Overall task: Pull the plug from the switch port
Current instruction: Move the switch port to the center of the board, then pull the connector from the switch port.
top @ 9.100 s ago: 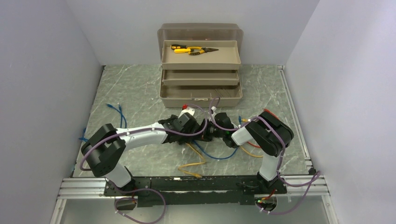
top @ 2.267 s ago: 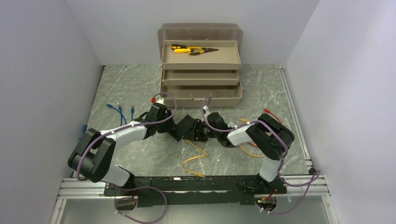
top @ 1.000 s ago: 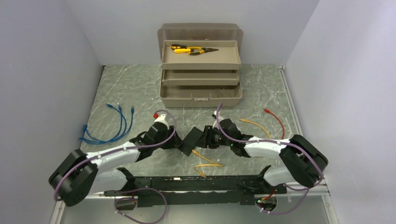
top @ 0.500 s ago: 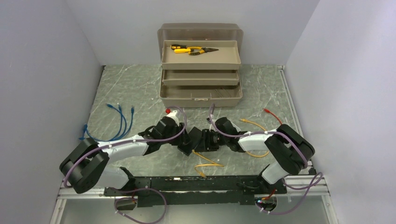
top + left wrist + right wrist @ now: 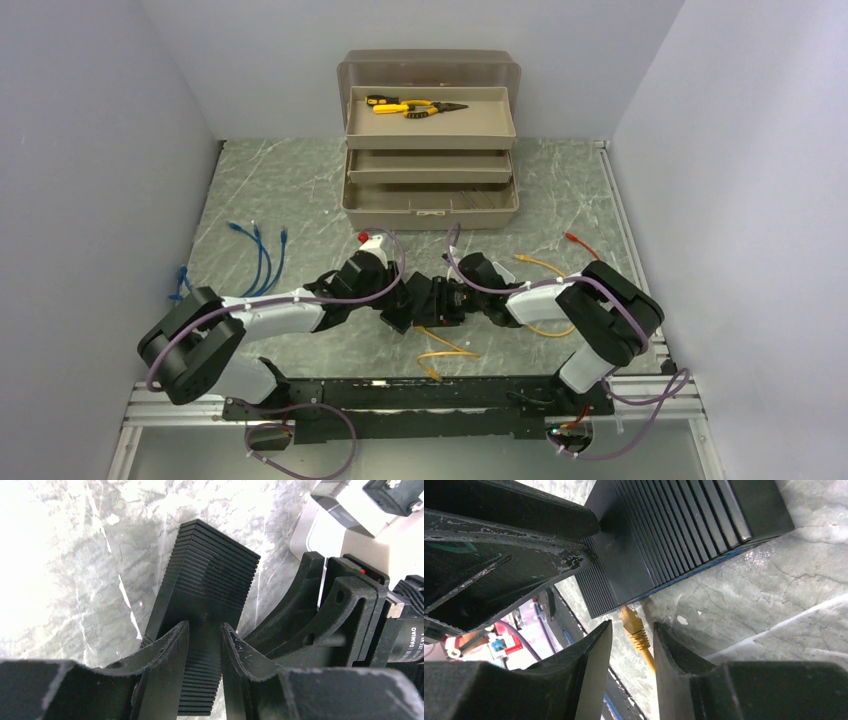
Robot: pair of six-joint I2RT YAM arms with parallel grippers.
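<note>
The switch (image 5: 417, 298), a ribbed flat black box, lies between my two grippers at the table's middle front. My left gripper (image 5: 395, 298) is closing on one end of it; in the left wrist view the fingers (image 5: 172, 650) do not yet pinch the switch (image 5: 212, 585). A yellow plug (image 5: 631, 625) sits in a port on the switch's (image 5: 674, 530) edge. My right gripper (image 5: 631, 626) is open, one finger on each side of the plug with a gap to each. Its yellow cable (image 5: 445, 352) trails toward the front edge. In the top view the right gripper (image 5: 447, 300) is at the switch's right side.
An open tan toolbox (image 5: 430, 195) stands at the back, with yellow-handled pliers (image 5: 405, 105) in its top tray. Blue cables (image 5: 250, 262) lie at the left. A red cable (image 5: 580, 243) and another yellow cable (image 5: 540, 265) lie at the right.
Over the last second the left gripper moved right onto the switch and the right arm's elbow drew in. In the last half second both arms barely shifted.
</note>
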